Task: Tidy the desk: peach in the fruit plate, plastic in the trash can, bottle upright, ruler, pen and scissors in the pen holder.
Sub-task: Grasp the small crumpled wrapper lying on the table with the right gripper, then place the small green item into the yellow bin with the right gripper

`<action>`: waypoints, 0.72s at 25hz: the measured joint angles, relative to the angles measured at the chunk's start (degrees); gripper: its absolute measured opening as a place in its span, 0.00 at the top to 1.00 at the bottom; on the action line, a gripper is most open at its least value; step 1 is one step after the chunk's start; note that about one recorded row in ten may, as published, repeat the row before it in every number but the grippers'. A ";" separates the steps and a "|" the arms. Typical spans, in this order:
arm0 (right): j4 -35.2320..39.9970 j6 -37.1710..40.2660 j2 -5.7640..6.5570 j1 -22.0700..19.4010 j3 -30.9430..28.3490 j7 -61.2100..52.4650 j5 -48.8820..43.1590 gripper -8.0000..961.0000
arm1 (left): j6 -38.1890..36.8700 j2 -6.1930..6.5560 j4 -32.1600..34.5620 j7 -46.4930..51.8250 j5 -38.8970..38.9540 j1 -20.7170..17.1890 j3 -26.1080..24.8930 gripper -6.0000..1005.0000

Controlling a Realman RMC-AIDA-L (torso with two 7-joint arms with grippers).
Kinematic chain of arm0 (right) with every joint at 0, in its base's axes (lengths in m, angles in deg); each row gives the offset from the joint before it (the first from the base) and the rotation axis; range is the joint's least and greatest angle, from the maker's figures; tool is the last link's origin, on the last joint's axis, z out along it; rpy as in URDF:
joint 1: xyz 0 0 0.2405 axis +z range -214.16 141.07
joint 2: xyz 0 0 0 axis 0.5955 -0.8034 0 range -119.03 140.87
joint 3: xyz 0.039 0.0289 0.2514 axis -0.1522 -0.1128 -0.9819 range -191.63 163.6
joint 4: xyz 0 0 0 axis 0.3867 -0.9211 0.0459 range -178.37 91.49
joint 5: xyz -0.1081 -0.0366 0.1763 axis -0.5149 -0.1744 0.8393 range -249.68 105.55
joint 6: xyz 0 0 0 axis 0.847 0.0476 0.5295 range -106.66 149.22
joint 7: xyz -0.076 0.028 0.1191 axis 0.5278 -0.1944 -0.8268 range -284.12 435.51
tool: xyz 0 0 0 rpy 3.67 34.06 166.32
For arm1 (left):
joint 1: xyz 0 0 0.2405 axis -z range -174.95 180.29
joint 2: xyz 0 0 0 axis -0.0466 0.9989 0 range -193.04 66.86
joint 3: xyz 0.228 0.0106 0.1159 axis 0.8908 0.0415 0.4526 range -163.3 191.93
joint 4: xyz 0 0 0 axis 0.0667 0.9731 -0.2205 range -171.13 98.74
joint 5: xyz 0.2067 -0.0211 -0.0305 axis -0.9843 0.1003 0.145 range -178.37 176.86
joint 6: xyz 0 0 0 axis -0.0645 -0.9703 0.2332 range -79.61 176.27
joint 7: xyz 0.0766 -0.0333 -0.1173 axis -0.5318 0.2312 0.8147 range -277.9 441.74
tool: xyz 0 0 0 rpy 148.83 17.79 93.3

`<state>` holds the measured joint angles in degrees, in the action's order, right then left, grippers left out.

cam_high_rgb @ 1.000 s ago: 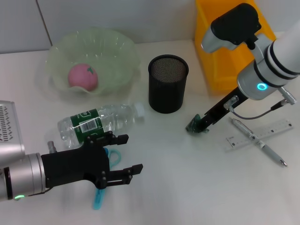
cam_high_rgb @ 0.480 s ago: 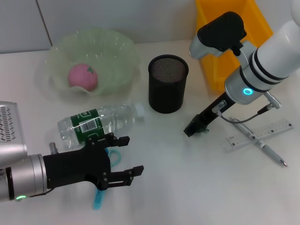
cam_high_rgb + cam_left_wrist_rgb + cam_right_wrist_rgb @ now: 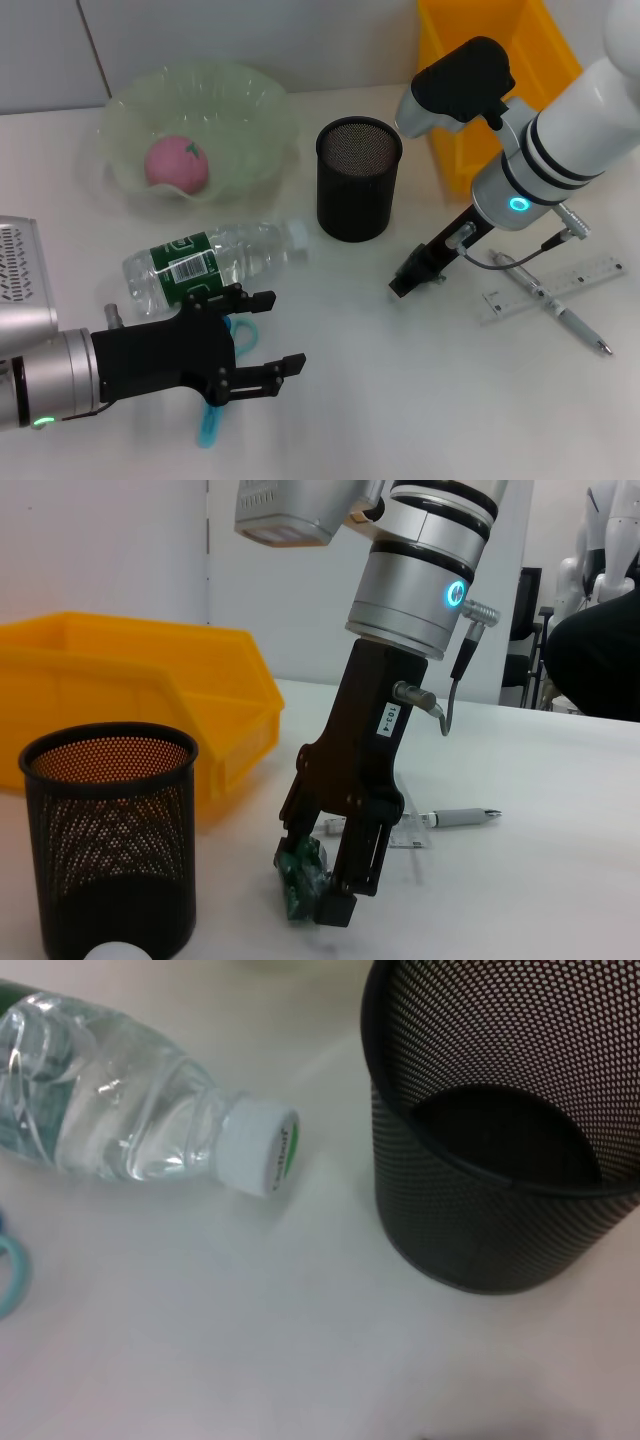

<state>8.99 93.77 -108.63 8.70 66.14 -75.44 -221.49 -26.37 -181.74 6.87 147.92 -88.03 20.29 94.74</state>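
My right gripper (image 3: 408, 281) is open at a crumpled green plastic piece (image 3: 299, 872), low over the table just right of the black mesh pen holder (image 3: 359, 180); the left wrist view shows that gripper (image 3: 322, 888) too. The pink peach (image 3: 178, 163) lies in the green fruit plate (image 3: 250, 110). The water bottle (image 3: 210, 260) lies on its side. My left gripper (image 3: 283, 331) is open and empty, hovering over the blue scissors (image 3: 213, 418). The clear ruler (image 3: 555, 288) and the pen (image 3: 552, 303) lie crossed at the right.
The yellow bin (image 3: 490, 90) stands behind my right arm, at the back right. The right wrist view shows the bottle's white cap (image 3: 258, 1145) close to the pen holder (image 3: 500, 1130). A grey device (image 3: 20, 270) sits at the left edge.
My right gripper has moved left toward the pen holder, away from the ruler and pen. My left gripper has not moved.
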 joint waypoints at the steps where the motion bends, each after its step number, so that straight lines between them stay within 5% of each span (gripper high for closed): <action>1: -0.02 -0.04 -0.03 0.01 0.09 -0.02 0.19 0.16 | -0.04 0.00 0.00 0.00 0.00 0.01 0.00 0.22; 18: 0.03 0.16 0.14 0.06 -0.74 -0.15 1.29 0.47 | 0.02 -0.01 -0.62 0.00 -0.14 0.49 0.00 0.22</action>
<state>9.02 93.93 -108.50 8.75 65.39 -75.59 -220.20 -26.35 -181.75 6.25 147.92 -88.16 20.78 94.73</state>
